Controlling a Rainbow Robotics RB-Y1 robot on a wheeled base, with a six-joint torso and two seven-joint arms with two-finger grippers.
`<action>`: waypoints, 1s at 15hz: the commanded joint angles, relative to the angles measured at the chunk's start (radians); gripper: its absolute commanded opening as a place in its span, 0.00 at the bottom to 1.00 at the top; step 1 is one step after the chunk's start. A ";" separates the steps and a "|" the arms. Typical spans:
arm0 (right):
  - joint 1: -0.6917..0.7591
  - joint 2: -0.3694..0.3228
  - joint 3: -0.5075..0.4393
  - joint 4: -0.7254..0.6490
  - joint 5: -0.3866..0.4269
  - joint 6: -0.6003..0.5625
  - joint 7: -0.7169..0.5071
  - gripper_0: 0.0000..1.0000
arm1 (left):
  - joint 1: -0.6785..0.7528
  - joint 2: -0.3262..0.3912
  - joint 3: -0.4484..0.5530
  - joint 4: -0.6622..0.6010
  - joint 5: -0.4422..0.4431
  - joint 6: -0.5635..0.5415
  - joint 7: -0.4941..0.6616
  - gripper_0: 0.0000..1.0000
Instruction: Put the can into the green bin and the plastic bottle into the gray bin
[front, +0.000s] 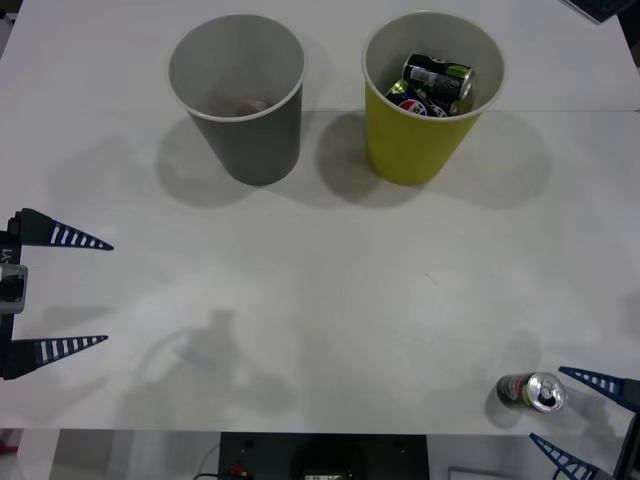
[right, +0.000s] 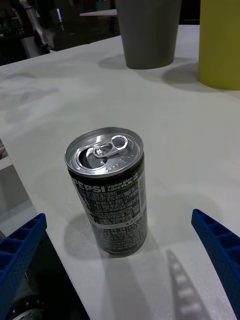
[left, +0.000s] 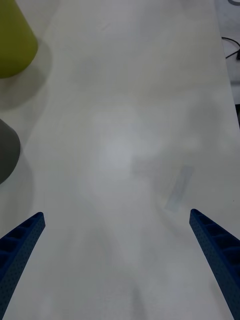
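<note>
Both right gripper (front: 575, 413) jaws stand spread, the can (front: 531, 392) upright just beyond them.

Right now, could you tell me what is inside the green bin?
The green bin holds two cans: a dark one with green marks lying on a Pepsi can. Anything beneath them is hidden.

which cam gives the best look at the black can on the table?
Right wrist view: the can stands upright between the open right gripper jaws, untouched, with its label and pull tab readable. In the front view it is a small shape at the table's near right edge. The left wrist view looks along bare table toward the bins.
</note>
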 joint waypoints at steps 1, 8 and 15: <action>-0.013 0.023 0.013 0.001 0.000 0.000 0.014 1.00 | 0.000 0.000 0.000 0.000 0.000 0.000 0.000 1.00; -0.050 0.089 0.032 0.001 0.000 0.034 0.062 1.00 | 0.000 0.000 0.000 0.000 0.000 0.000 0.000 1.00; -0.070 0.103 0.048 0.001 -0.001 0.065 0.112 1.00 | 0.000 0.000 0.000 0.000 0.000 0.000 0.000 1.00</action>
